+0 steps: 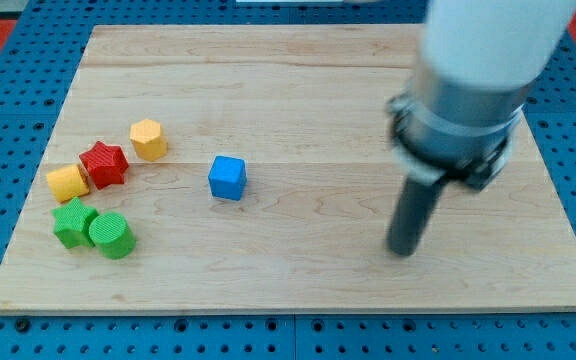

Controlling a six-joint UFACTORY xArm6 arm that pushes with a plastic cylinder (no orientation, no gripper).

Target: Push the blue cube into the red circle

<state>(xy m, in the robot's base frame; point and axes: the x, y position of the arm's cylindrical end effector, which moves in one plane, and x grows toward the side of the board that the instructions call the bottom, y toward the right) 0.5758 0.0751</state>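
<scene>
Green cylinder (112,235) sits nearest, low on the surface (298,270). Blue cube (227,178) lies mid-board, my tip (401,251) well to its right (no fingers, no readable writing).

Wooden board (298,60), pale, grain running across the view; my tip (401,250) rests on it toward the view's right; blue cube (227,178) well to the view's left of my tip, slightly higher, standing alone; farther left still, a loose cluster: yellow hexagonal block (149,139) at its top; red star block (104,164) just below-left of that, touching a yellow block (68,183); green block (73,222) and green cylinder (111,235) side by side, lowest.
</scene>
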